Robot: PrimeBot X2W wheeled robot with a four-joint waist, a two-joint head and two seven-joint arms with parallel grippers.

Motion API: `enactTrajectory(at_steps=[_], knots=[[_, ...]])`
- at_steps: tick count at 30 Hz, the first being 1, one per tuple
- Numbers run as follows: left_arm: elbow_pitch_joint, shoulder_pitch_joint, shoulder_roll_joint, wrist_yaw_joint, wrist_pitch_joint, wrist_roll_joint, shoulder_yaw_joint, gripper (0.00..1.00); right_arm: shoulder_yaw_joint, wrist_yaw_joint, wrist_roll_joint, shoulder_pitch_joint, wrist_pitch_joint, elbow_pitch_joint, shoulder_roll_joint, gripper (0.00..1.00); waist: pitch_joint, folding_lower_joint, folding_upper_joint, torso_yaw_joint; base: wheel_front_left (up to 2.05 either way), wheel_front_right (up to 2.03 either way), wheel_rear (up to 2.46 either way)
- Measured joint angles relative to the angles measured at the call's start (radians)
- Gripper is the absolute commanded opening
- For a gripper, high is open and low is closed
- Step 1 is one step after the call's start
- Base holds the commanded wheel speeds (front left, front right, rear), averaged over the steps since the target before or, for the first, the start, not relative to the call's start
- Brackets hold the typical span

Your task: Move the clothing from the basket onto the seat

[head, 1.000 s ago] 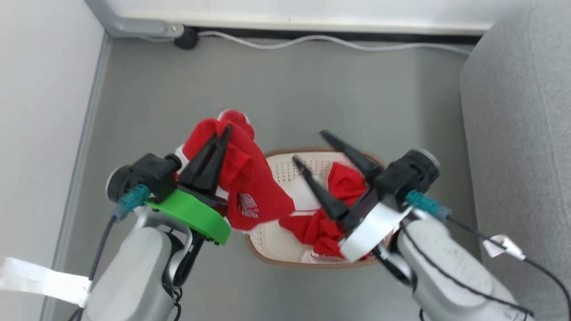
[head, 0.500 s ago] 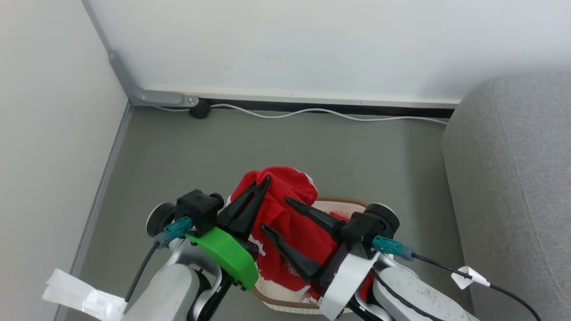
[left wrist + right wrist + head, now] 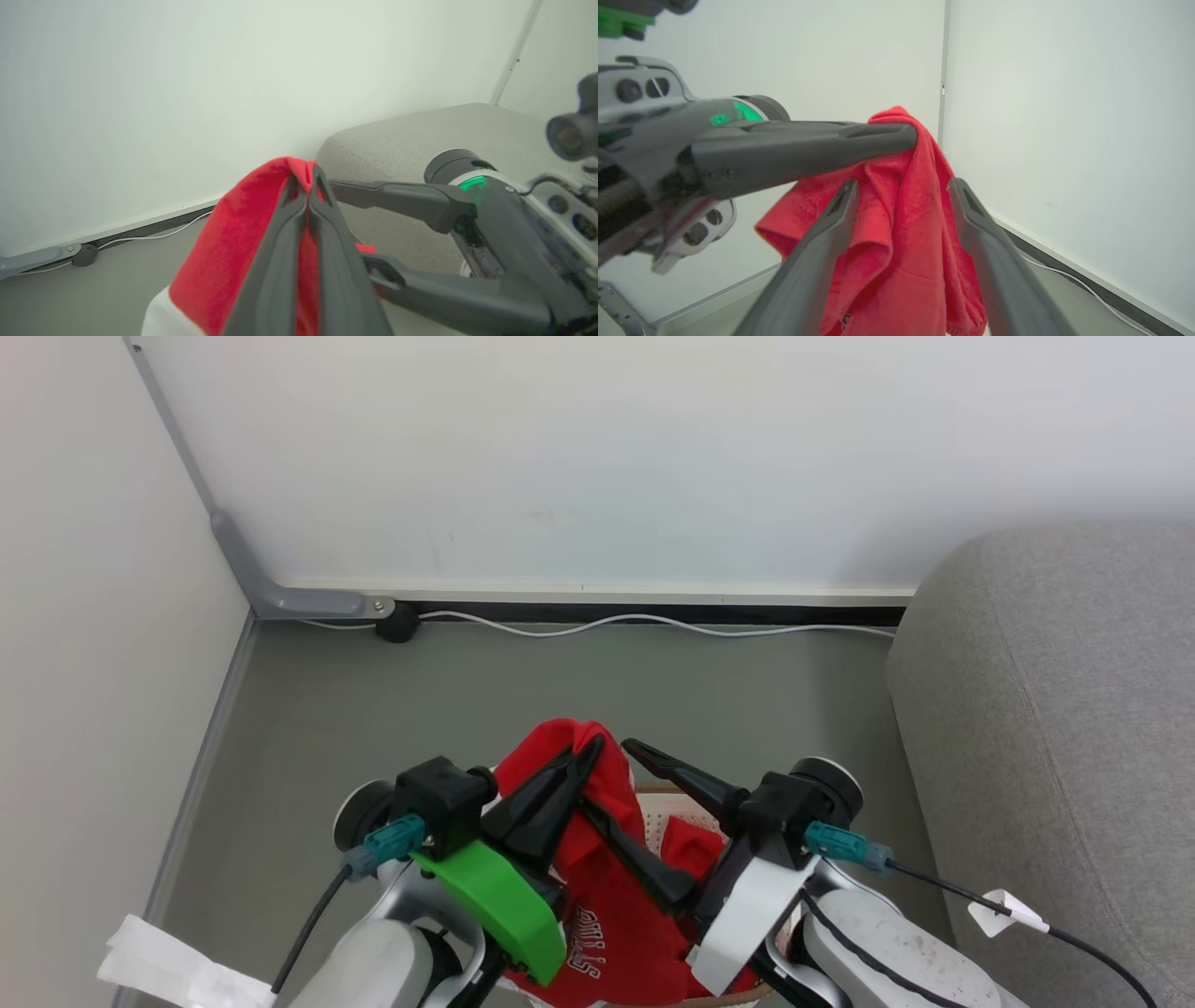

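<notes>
A red garment (image 3: 607,933) with white lettering hangs from my left gripper (image 3: 588,749), which is shut on its top fold above the basket (image 3: 658,819). In the left wrist view the gripper's (image 3: 303,176) closed fingers pinch the red cloth (image 3: 224,261). My right gripper (image 3: 607,775) is open just right of it, its fingers straddling the hanging cloth (image 3: 901,242) without closing; its own view shows the gripper (image 3: 903,183) spread wide. More red cloth (image 3: 693,849) lies in the cream perforated basket, mostly hidden under my arms. The grey seat (image 3: 1055,709) stands at the right.
A white wall and a baseboard with a white cable (image 3: 653,621) run across the back. A second wall closes the left side, with a grey corner bracket (image 3: 280,602). Grey floor (image 3: 420,709) lies between the walls and the sofa. White tape (image 3: 177,971) hangs at the lower left.
The head camera has tilted up, showing more wall. My left gripper has lifted the red garment clear of the basket, and the right gripper has moved in around the hanging cloth.
</notes>
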Motion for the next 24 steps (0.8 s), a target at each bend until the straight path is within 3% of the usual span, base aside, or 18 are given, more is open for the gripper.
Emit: enactTrajectory(at_steps=[9,10,11,15,16,18,20,21,24], knots=[[-0.09,0.009,-0.006,0.0,0.043,-0.03,-0.041,0.0,-0.002,0.0,0.038,0.028,0.004,0.029,-0.002,1.0,-0.003,0.0,0.0,-0.012,0.0,0.0,0.0],[-0.098,0.012,-0.007,0.0,0.044,-0.035,-0.045,0.0,0.0,0.0,0.045,0.034,0.007,0.032,-0.003,0.2,-0.002,0.0,0.0,-0.013,0.0,0.0,0.0],[-0.105,0.016,-0.007,0.0,0.048,-0.036,-0.046,0.0,0.0,0.0,0.054,0.039,0.007,0.032,-0.002,0.0,-0.002,0.0,0.0,-0.013,0.0,0.0,0.0],[-0.125,0.033,0.003,0.001,0.052,-0.036,-0.037,0.0,0.019,0.0,0.078,0.041,0.012,0.03,0.001,0.0,0.002,0.0,0.0,-0.021,0.0,0.0,0.0],[-0.128,0.038,0.004,0.002,0.053,-0.037,-0.034,0.11,0.022,0.0,0.079,0.04,0.012,0.03,0.0,0.0,0.003,0.0,0.0,-0.025,0.0,0.0,0.0],[-0.136,0.049,0.006,0.004,0.054,-0.042,-0.028,0.45,0.02,0.0,0.079,0.04,0.012,0.029,-0.004,0.0,0.005,0.0,0.0,-0.034,0.0,0.0,0.0],[-0.143,0.06,0.008,0.015,0.054,-0.042,-0.019,0.91,0.016,0.0,0.079,0.04,0.012,0.029,-0.011,0.0,0.007,0.0,0.0,-0.045,0.0,0.0,0.0],[-0.145,0.065,0.012,0.021,0.054,-0.042,-0.016,1.0,0.013,0.0,0.079,0.039,0.012,0.028,-0.015,0.0,0.008,0.0,0.0,-0.051,0.0,0.0,0.0],[-0.153,0.089,0.024,0.037,0.048,-0.041,0.004,1.0,-0.011,0.0,0.079,0.039,0.012,0.015,-0.031,0.0,0.013,0.0,0.0,-0.083,0.0,0.0,0.0]])
